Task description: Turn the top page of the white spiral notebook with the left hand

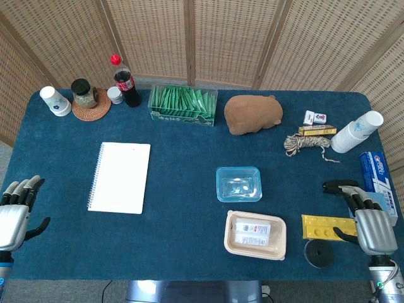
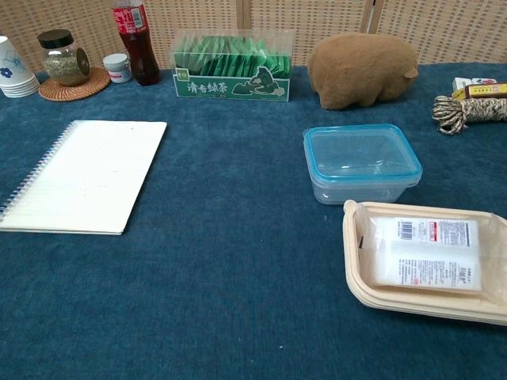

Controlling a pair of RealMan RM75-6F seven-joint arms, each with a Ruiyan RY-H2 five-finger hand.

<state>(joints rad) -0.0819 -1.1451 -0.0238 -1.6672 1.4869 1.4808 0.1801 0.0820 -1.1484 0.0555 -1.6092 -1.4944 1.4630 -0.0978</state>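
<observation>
The left hand (image 1: 16,211) hovers at the table's near left edge, fingers apart and holding nothing. Up and to its right lies the notebook (image 1: 120,177), lying flat, white top page faintly lined, spiral along its left side, nothing between them. Beyond it stand a jar (image 1: 83,93) and bottle (image 1: 126,81). Further right sit a clear box (image 1: 239,184) and tray (image 1: 255,235). The right hand (image 1: 369,221), also spread and unladen, rests beside a yellow strip (image 1: 328,226).

Staged robot data-collection setup, lab-like room. Table covered in dark blue felt cloth (image 1: 189,189), folding woven rattan screen (image 1: 227,38) as backdrop behind it. Unrelated household props spread across the table: green tea-bag box (image 1: 183,105), brown plush animal (image 1: 252,114), clear blue-rimmed plastic container (image 1: 238,184), stacked paper cups (image 1: 357,132).
</observation>
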